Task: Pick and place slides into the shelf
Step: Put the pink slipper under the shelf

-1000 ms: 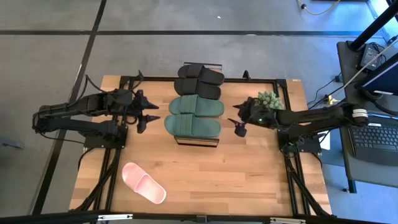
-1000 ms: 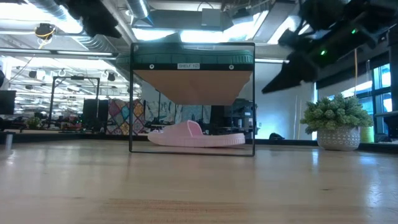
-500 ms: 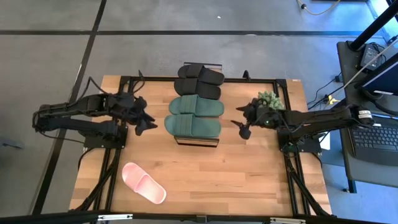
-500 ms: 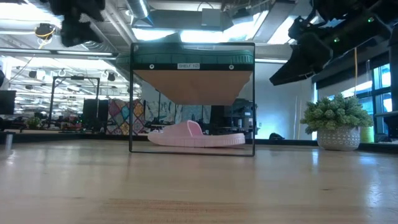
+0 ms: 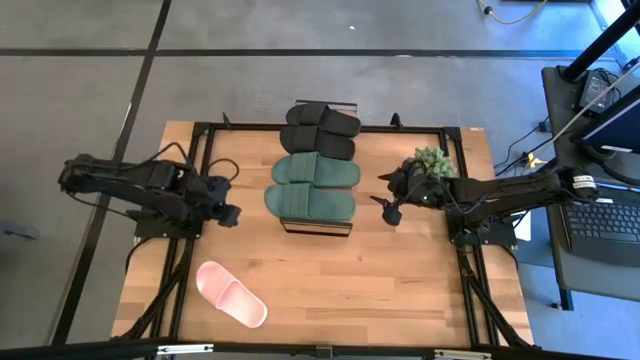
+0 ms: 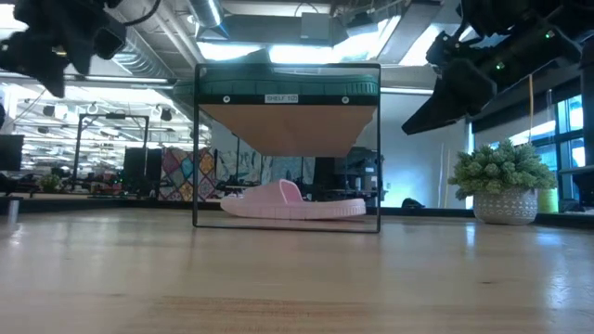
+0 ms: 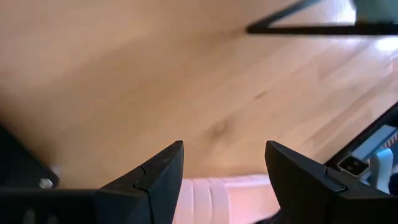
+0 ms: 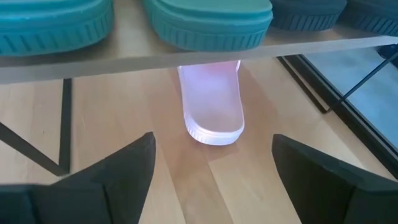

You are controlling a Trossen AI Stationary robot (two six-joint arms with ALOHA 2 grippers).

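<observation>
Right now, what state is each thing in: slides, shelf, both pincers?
Black slides: on the shelf top, far end.
Green slides: on the shelf top, side by side.
Pink slide: under the shelf's board.
Other pink slide: loose on the table, unshelved.
Shelf: upright.
Left pincer: open, empty.
Right pincer: open, empty.

Large light wooden tabletop (image 5: 400, 280) carried narrow light-wood shoe rack in thin black metal frame (image 5: 318, 228) at centre. Rack's top board held dark green rubber slide pair (image 5: 312, 185) and black rubber slide pair (image 5: 320, 130). One pale pink slide (image 6: 292, 203) lay under rack on tabletop. Another pale pink rubber slide (image 5: 231, 294) lay alone near front left corner. Small potted green plant (image 5: 433, 160) stood near right edge.
</observation>
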